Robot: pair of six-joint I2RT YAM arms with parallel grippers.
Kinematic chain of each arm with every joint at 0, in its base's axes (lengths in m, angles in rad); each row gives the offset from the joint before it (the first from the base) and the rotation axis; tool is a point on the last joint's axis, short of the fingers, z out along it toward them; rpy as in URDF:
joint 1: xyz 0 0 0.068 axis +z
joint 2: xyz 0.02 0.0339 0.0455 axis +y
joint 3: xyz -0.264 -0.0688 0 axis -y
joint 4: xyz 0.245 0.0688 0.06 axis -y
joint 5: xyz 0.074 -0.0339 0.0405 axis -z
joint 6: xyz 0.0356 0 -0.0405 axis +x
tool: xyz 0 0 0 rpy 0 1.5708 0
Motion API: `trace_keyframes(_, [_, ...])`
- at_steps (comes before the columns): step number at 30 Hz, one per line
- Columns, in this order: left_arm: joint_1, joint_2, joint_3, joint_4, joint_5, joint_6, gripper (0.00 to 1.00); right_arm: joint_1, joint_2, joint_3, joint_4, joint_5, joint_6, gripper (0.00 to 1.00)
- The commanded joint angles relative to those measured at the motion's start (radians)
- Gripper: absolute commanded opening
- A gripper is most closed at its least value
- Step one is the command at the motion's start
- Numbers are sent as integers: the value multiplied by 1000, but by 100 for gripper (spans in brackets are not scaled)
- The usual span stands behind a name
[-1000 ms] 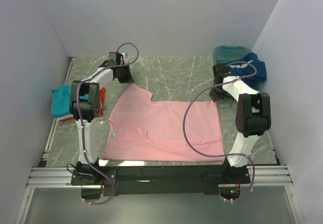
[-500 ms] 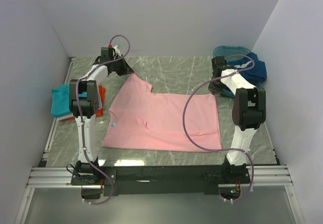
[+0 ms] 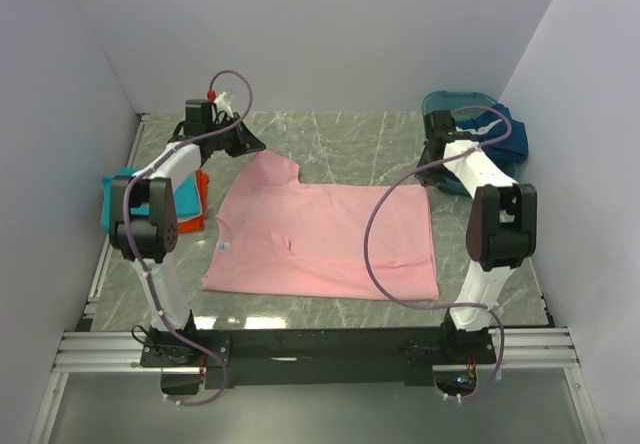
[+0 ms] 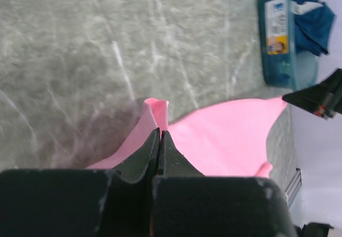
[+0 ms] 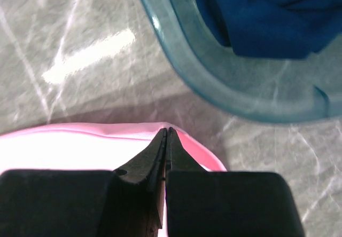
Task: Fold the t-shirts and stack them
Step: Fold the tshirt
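The worktop (image 3: 350, 134) is walled on three sides, with bare stone beyond the pink shirt (image 3: 310, 244) toward the far wall and only a thin strip between its near hem and the rail; the pink shirt lies spread flat in the middle, its two far corners lifted slightly; the basin (image 3: 450, 102) sits at the far right corner with the blue shirt (image 3: 505, 129) spilling from it; the teal shirt (image 3: 120, 199) and orange shirt (image 3: 198, 196) lie at the left edge, just beside the pink one; the right arm's cable (image 3: 366, 234) loops across the cloth; the left claw (image 4: 160, 135) is pinched tight on the far left corner, and the right claw (image 5: 166, 133) is closed on the far right corner, close to the basin's rim. Both grips look to catch only the very edge, so a quick pull could slip one corner free and skew the fold; the cable may drag the cloth as the arm swings; the right claw could knock the basin; the safest room for moving seems to be the open middle.
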Motion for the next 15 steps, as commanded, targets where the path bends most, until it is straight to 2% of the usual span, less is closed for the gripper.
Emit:
trace_keyframes(1, [4, -153, -92, 61, 35, 17, 1, -8, -109, -32, 22, -13, -25, 0])
trace_keyframes(15, [4, -503, -425, -28, -57, 45, 0, -5, -318, -244, 57, -37, -5, 0])
